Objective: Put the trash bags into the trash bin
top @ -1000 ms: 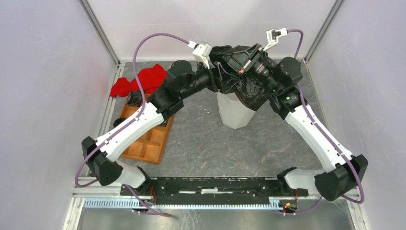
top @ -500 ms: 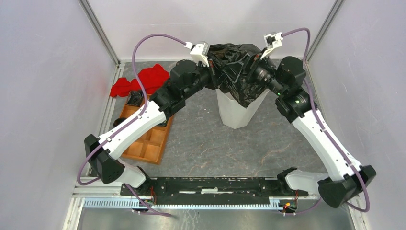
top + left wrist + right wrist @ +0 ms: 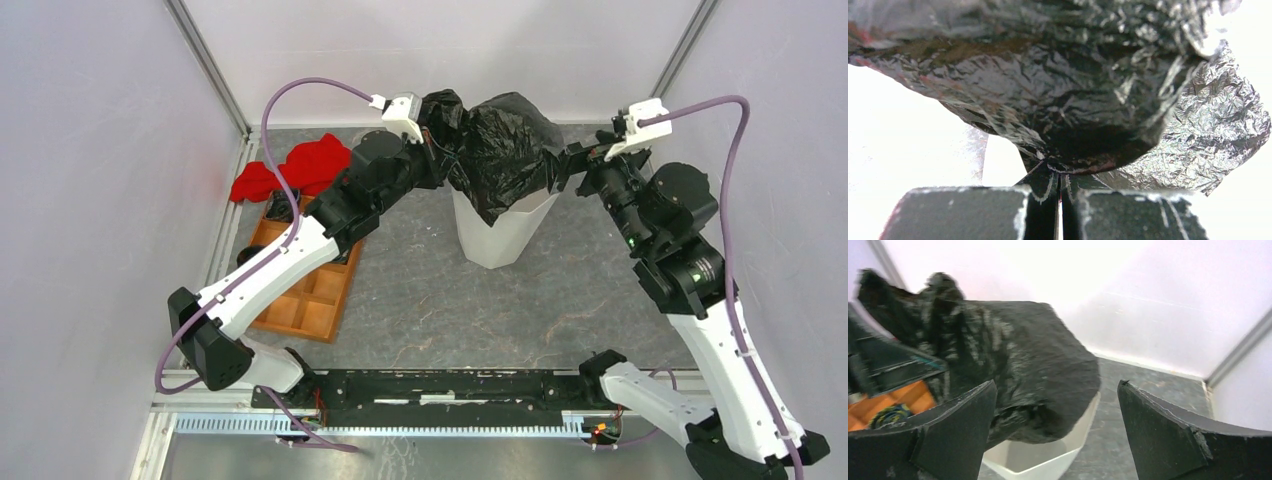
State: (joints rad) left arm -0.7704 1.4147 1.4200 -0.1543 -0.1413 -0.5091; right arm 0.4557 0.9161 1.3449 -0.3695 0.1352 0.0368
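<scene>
Top view, near→far.

- Near-L on table (image 3: 430, 310): orange compartment tray (image 3: 310, 320). L arm crosses above it. Small dark item (image 3: 280, 207) at tray's far end, can't ID.
- Mid-table: trash bin (image 3: 492, 238), white, upright, faceted walls narrowing to base.
- Trash bag (image 3: 505, 150) is held over the bin mouth. Lower part hangs over the rim, not inside. Most of it is mounded above the rim and bulges past it on the L side. Film is black, glossy, heavily crinkled.
- Left gripper (image 3: 1058, 175), at bag's upper-L: clenched. L wrist cam shows the fingers pressed together with a pinch of bag film between the tips. Bag fills much of the rest of that view.
- Right gripper (image 3: 1057, 390), just beside bag's R flank, above the rim: released. Fingers (image 3: 955, 432) are spread wide w/ nothing between them. R wrist cam shows bag and bin rim ahead of the tips. Contact w/ bag: can't tell.
- Far-L: red cloth (image 3: 290, 168), bunched, just beyond the tray's far end.
</scene>
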